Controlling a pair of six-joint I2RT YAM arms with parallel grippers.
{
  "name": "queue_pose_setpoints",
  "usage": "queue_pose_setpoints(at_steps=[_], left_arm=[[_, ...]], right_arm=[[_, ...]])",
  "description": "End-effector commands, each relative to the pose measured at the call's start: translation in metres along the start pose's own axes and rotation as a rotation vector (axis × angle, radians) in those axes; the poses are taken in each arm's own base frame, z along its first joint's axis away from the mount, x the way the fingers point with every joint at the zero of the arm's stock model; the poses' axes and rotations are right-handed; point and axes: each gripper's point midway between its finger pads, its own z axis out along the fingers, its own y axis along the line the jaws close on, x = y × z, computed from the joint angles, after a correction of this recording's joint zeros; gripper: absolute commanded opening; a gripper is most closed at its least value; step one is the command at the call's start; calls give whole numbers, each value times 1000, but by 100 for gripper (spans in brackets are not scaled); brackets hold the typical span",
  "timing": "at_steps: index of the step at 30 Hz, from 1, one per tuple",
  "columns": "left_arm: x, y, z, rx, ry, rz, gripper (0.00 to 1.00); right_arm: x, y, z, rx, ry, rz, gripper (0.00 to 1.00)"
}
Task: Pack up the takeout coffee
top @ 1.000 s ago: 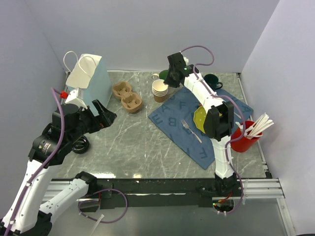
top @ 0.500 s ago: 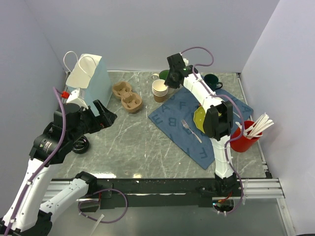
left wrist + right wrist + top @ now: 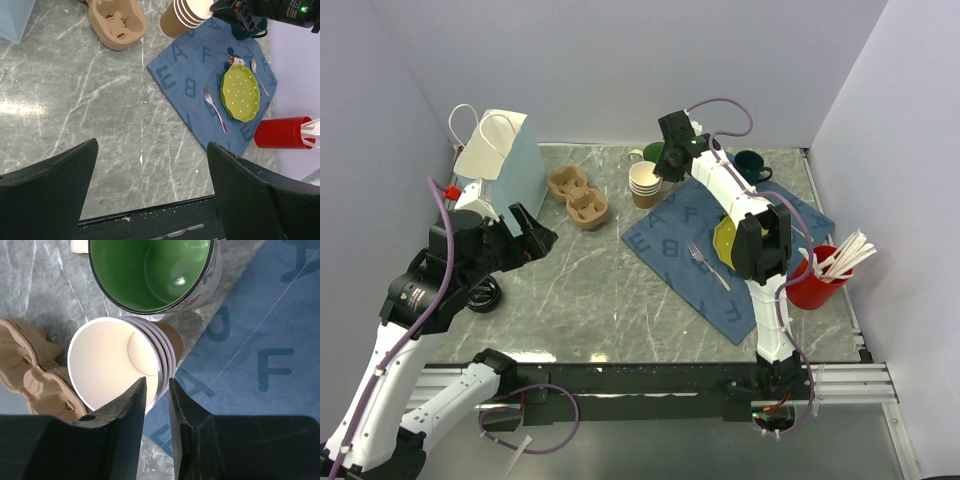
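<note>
The table is showing grey marble with white veining. The mat is displaying mid-blue cloth printed with darker blue letters. The plate is glowing yellow-green with white dots. The stacked paper cups are showing brown outside, white inside. The mug is showing bright green inside under a dark rim. The holder is showing red, the bag pale blue, the left gripper black.

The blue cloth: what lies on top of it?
On the cloth lie a green dotted plate, a fork left of it and a spoon on its other side. The right arm hides the cloth's far corner, so anything there cannot be seen.
</note>
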Motion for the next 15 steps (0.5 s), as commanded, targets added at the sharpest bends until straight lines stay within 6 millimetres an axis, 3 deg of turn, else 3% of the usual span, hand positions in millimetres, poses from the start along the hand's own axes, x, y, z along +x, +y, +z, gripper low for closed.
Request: queue_pose_setpoints(at_steps=[1,7,15], left_arm=[[-5,-5,-3,20,-21,-6,97],[-6,-6,-2,17,-20,-3,97],[-7,-7,-3,25,-24,-5,97]], right_arm=[[-8,5,1,-3,-26,20,29],[-11,8,-2,-18,-35,13,17],[-13,8,-1,-25,-30,23,18]])
